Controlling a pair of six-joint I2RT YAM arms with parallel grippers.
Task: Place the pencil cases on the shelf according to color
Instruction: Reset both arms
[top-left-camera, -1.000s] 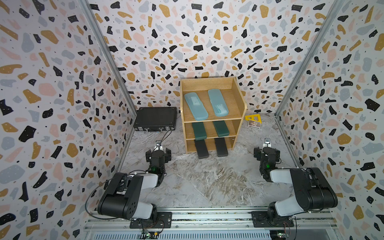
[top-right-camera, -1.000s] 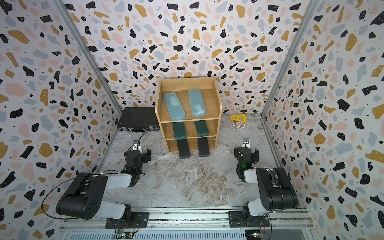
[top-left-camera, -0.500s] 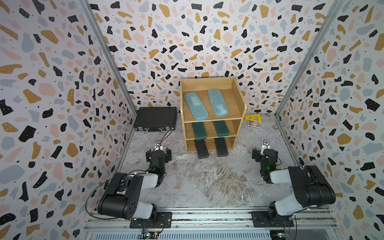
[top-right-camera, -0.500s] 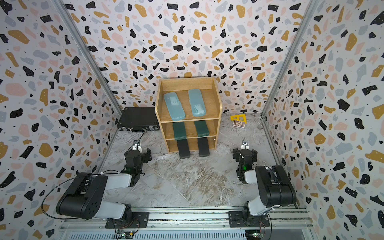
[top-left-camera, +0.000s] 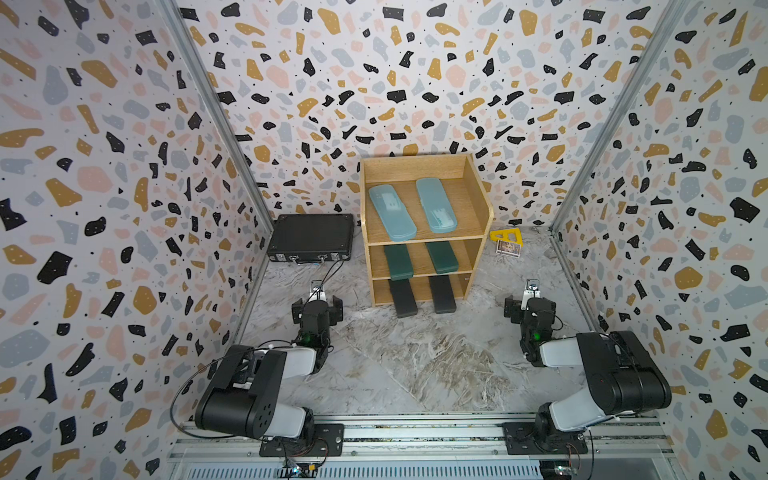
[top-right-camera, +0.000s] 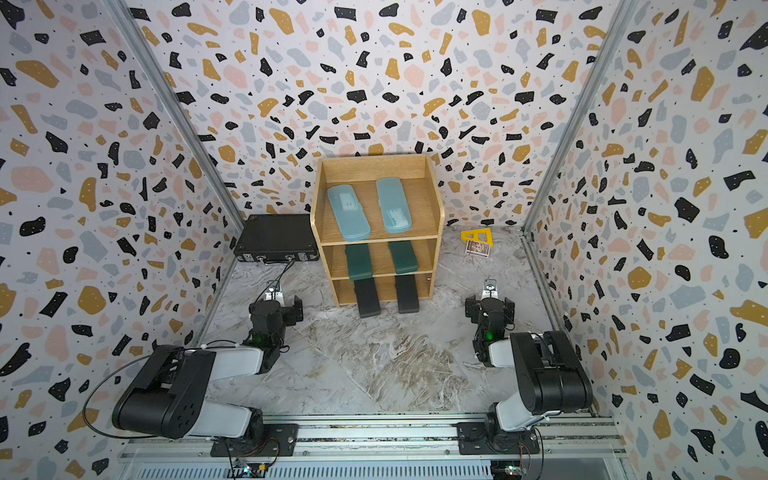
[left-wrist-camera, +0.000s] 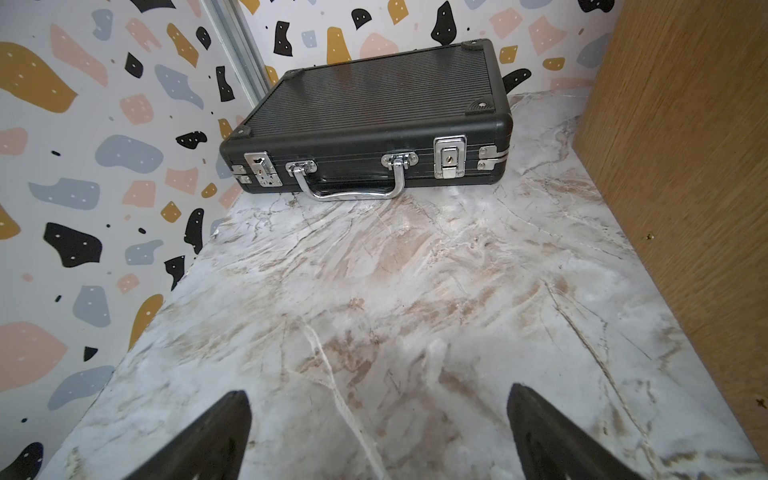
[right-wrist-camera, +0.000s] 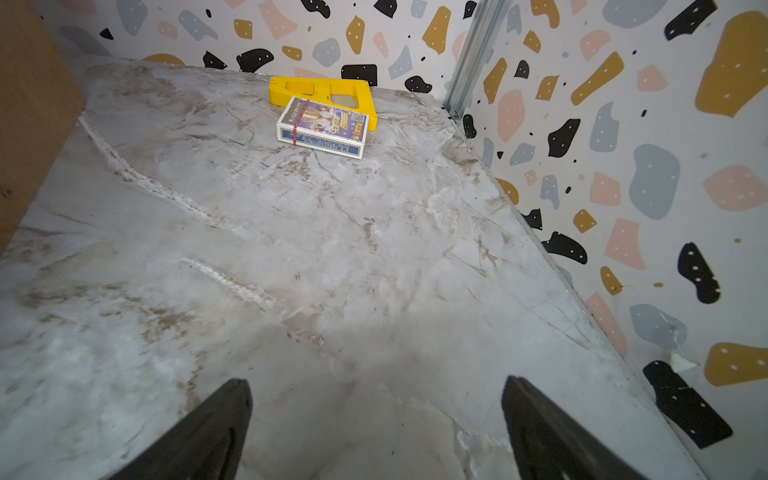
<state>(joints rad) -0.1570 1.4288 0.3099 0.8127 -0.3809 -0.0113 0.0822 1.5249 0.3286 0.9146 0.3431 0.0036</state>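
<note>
Apparently finished: six slim pencil cases (top-left-camera: 392, 212) lie colour-sorted on the three-tier light oak shelf (top-left-camera: 415, 168), and my left hand (left-wrist-camera: 378, 392) and right hand (right-wrist-camera: 376, 382) gape wide and empty, so only parking seems needed.

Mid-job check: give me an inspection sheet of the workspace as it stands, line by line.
Surface: marbled tabletop, no loose case or spill seen.
Job's things: shelf holds all six; blue cases on the top tier, green cases on the middle, black cases on the bottom, jutting past its front edge.
Clutter: briefcase beside the shelf on the left arm's side; yellow ruler with card box against it on the right arm's side.
Tools: left tool open, empty; right tool open, empty.
Cables: black cable loops beside the left arm.
Surroundings: speckled walls on three sides; metal rail in front.
</note>
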